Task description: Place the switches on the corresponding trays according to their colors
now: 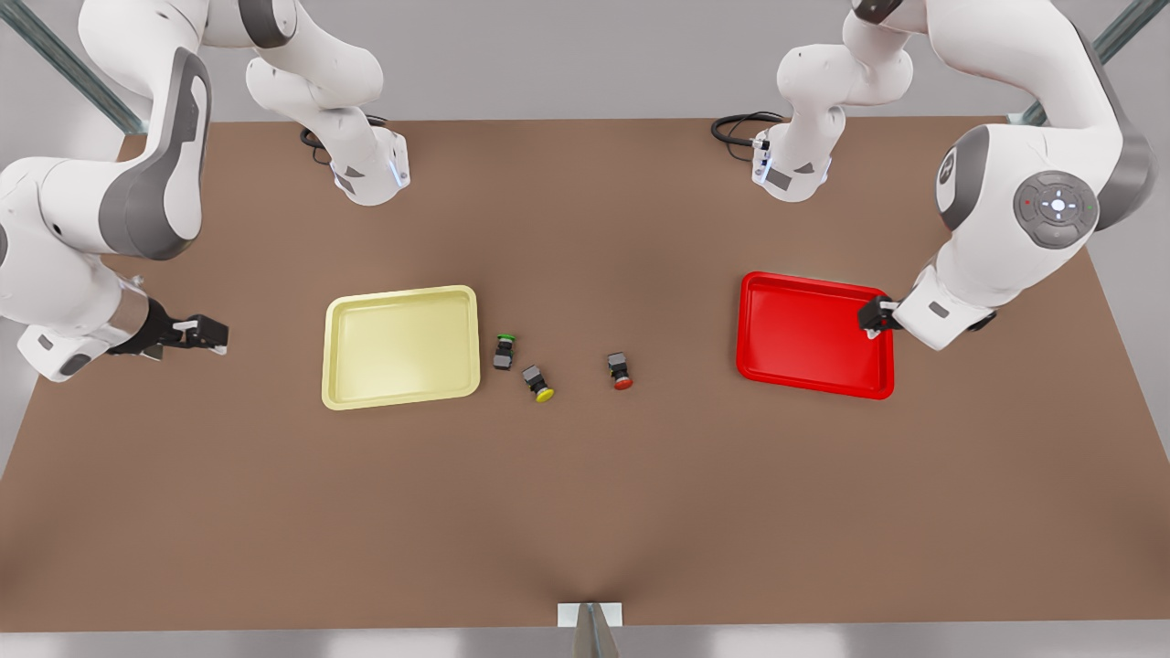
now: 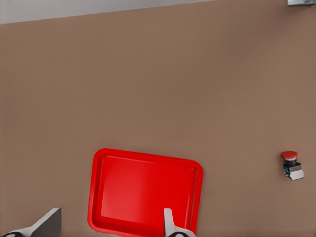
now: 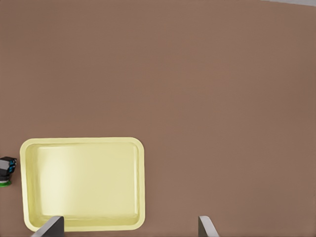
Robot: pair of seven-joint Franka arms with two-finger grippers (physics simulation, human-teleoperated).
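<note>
Three small switches lie on the table between the trays: green cap (image 1: pixel 504 351), yellow cap (image 1: pixel 538 383), red cap (image 1: pixel 621 371). The pale yellow tray (image 1: pixel 402 347) is on the front view's left, the red tray (image 1: pixel 804 338) on its right; both hold nothing. My left gripper (image 1: pixel 875 318) hangs open over the red tray's right rim. In the left wrist view its gripper (image 2: pixel 108 227) spans the red tray (image 2: pixel 148 187), with the red switch (image 2: pixel 292 165) off to the side. My right gripper (image 1: pixel 206 334) waits open beyond the yellow tray's outer side. The right wrist view has that gripper (image 3: pixel 128 227), the yellow tray (image 3: pixel 84 182) and the green switch (image 3: pixel 6 171).
The brown table (image 1: pixel 585 512) stretches wide in front of the trays. Both arm bases (image 1: pixel 370 169) (image 1: pixel 791 169) stand at the back with black cables beside them. A small white bracket (image 1: pixel 590 614) sits at the table's front edge.
</note>
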